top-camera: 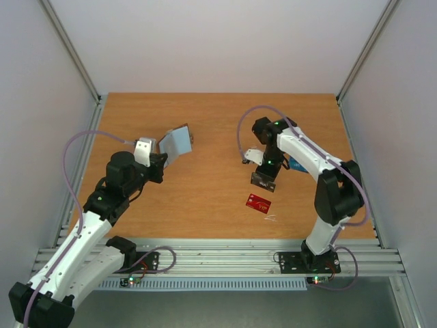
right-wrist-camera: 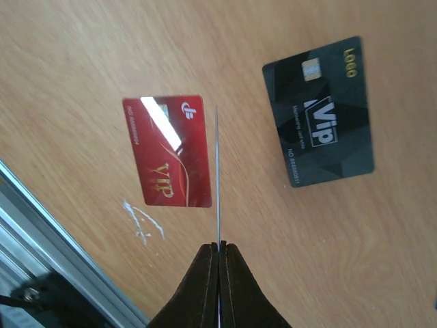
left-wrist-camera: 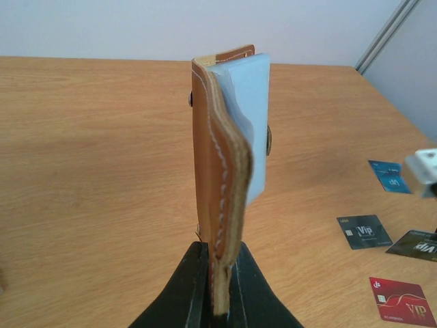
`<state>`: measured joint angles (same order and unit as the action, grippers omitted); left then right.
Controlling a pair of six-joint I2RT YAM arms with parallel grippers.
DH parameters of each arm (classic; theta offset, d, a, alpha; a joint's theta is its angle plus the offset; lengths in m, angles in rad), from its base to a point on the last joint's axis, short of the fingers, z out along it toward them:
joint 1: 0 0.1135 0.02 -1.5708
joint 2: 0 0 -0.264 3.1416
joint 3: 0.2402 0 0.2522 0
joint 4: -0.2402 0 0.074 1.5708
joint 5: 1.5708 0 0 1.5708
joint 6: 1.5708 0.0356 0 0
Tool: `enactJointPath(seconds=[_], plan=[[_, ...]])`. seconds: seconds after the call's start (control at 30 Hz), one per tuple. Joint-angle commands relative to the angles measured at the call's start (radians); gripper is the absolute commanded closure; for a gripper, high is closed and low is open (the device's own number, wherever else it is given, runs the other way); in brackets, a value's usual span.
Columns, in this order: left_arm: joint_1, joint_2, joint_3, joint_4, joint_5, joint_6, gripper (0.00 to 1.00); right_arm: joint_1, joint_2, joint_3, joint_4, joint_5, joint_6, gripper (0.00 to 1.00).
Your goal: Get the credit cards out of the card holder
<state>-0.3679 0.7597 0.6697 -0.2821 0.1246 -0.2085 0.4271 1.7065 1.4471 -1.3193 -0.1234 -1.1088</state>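
Wood table (top-camera: 218, 123) filled the top view beneath both arms. Left gripper (left-wrist-camera: 220, 251) had its jaws pinching the card holder (left-wrist-camera: 229, 137) by one edge at the table's left-middle, with the pale-blue lining showing. Right gripper (right-wrist-camera: 218, 247), jaws pressed together, nipped a thin card (right-wrist-camera: 217, 171), edge-on in its wrist view. Red card (right-wrist-camera: 167, 152) and black card (right-wrist-camera: 319, 113) lay flat on either side. The blue card (left-wrist-camera: 389, 176) showed clearly only from the left wrist.

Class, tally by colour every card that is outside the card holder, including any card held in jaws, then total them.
red card: 1
black cards: 2
blue card: 1
total: 4
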Motion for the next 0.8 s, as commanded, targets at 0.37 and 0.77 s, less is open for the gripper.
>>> enactJointPath(seconds=[0.37,0.77], plan=[[0.022,-0.003,-0.012,0.043,-0.013,0.012,1.0,-0.001,0.206,-0.017,0.101,0.035,-0.214,0.99],[0.031,0.007,-0.012,0.044,-0.013,0.011,1.0,-0.044,0.284,0.037,0.136,0.082,-0.263,0.99]])
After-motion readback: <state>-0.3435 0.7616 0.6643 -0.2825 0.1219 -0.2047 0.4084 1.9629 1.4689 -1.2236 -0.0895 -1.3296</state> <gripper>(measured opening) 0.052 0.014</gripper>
